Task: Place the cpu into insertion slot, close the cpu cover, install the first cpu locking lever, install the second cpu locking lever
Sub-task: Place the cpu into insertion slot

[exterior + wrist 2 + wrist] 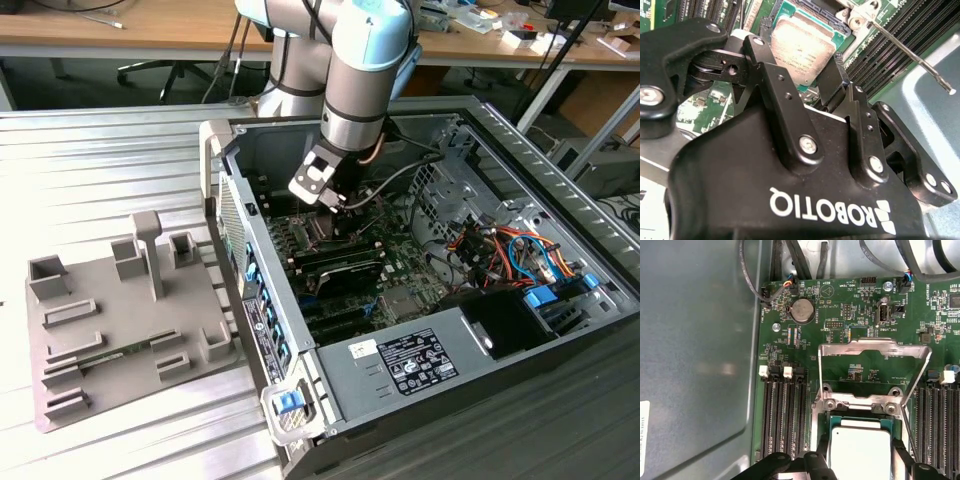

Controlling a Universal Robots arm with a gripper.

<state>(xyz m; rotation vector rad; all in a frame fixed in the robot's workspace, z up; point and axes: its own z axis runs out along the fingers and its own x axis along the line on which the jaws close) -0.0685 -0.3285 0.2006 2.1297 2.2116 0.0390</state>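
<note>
The pincer (800, 60) is clenched on the cpu (862, 450). Its two black fingers (775, 95) press against opposite edges of the silvery chip. The cpu lies flat, lined up inside the metal rim of the insertion slot (815, 425). Whether it is fully seated or held just above the socket cannot be told.

Just beyond the chip, the cpu cover (875, 346) stands swung up on its hinge. Its cut-out centre frames the green board behind it, so the slot is uncovered. A thin metal locking lever (910, 55) runs out from the hinge end of the socket. It angles across the long black memory slots (785, 415), and its tip is unlatched. These memory slots flank the socket on both sides.

Farther along the motherboard (850, 330) a round coin battery (802, 310) sits near small connectors. Dark cables plug in at the board's edge.

In the exterior view the arm (360, 70) reaches down into the open computer case (245, 280), with the pincer low over the board. A bundle of coloured cables (510, 250) lies inside the case toward the exterior view's right.

The case rests on a ribbed metal counter (100, 170). A grey moulded fixture (110, 320) with upright posts and pockets lies well apart on the exterior view's left. A wooden desk (120, 35) runs along the back.
</note>
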